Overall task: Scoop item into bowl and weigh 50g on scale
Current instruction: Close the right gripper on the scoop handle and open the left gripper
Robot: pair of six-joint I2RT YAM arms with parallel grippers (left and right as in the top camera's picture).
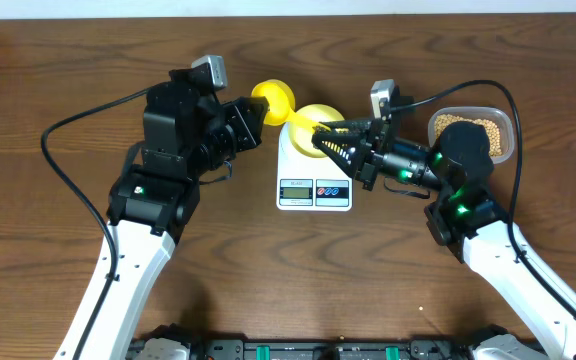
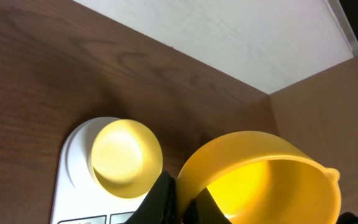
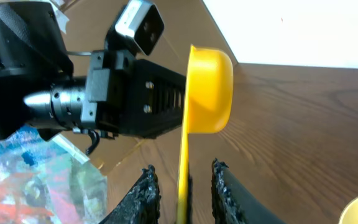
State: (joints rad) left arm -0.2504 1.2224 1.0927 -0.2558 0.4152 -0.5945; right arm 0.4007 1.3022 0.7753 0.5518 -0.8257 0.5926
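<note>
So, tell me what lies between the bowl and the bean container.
The right gripper and its arm, reaching from the container side toward the bowl; the overhead view shows it.

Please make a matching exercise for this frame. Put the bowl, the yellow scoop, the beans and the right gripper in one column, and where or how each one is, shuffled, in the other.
Things
1. bowl
2. yellow scoop
3. beans
4. right gripper

Place or state
A. in the clear container
B. open, one finger on each side of the scoop's handle
C. standing on the scale
D. pinched by the shut left gripper

Pairs: 1-C, 2-D, 3-A, 4-B
</note>
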